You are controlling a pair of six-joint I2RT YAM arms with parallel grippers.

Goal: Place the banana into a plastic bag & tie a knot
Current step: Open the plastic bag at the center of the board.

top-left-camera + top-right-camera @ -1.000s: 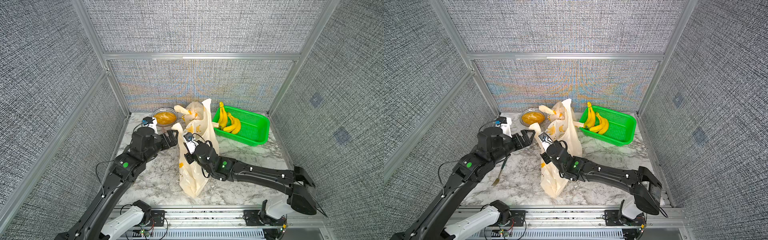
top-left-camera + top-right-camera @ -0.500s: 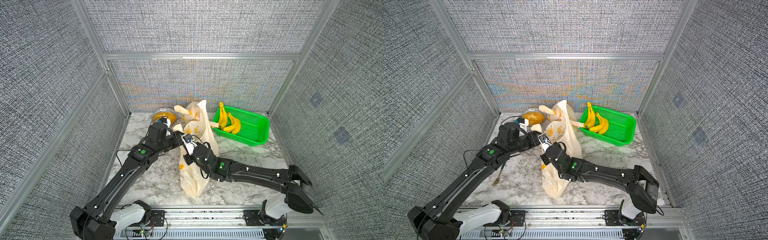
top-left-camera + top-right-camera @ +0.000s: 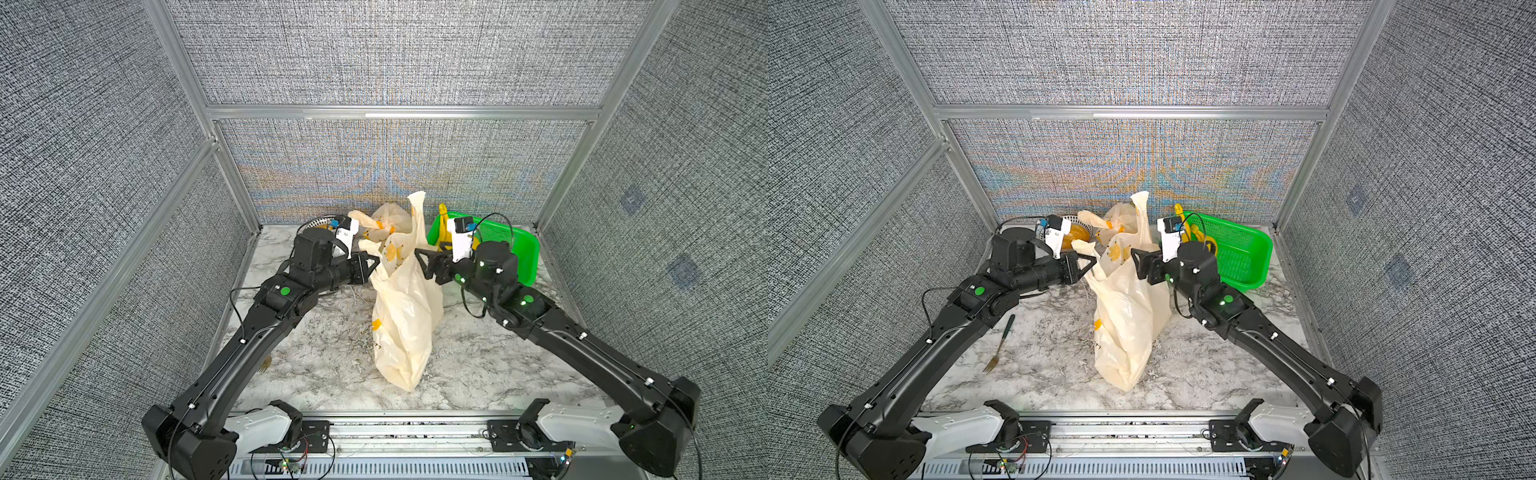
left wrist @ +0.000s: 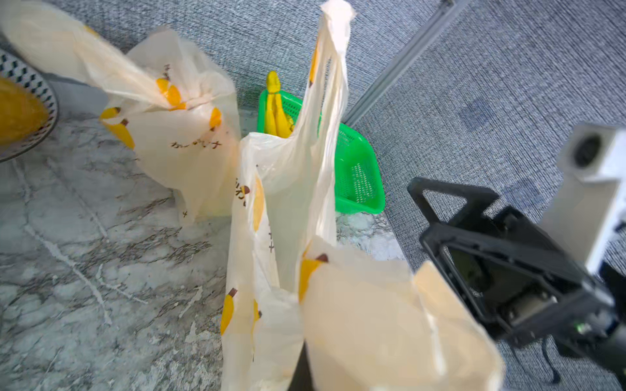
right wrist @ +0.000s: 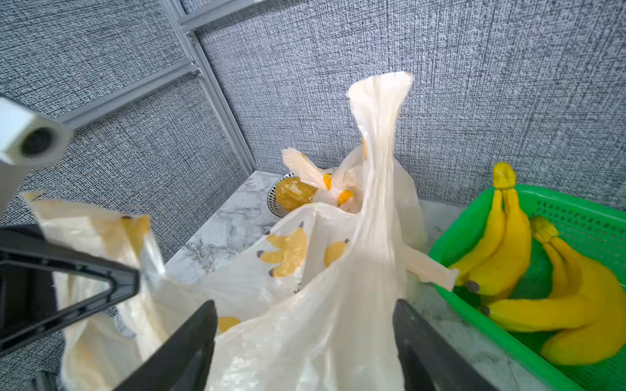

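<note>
Jaws, facing: the left gripper (image 3: 374, 262) and the right gripper (image 3: 422, 265) point tip to tip, with the cream plastic bag printed with yellow bananas (image 3: 405, 316) standing between them.
Left arm: reaches forward and inward from its base, elbow bent, wrist about level, fingers lying horizontal.
Right arm: mirrors it from the other side, elbow bent, wrist about level.
Cream bag: upright on the grey-veined marble tabletop (image 3: 332, 357), mouth slack. One handle stands straight up just beyond the right jaws; the rim on the other side runs to the left jaws. What lies inside I cannot tell.
Green plastic mesh basket (image 3: 523, 257): just behind the right jaws, on the side away from the bag. It holds the yellow bananas (image 5: 501, 250), bunched at their stems.
Second cream banana-print bag (image 3: 388, 216): beyond both sets of jaws, near the back wall.
Round bowl with a black-and-white patterned rim (image 4: 34, 81): beyond the left jaws, holding an orange-yellow lump (image 5: 293, 193).
Left jaws: pressed together, pinching the film at the bag's rim.
Right jaws: spread wide; bag film passes between the two fingers in the right wrist view, unclamped.
Dark-handled metal fork (image 3: 998, 345): flat on the marble, well behind the left jaws, beside that arm.
</note>
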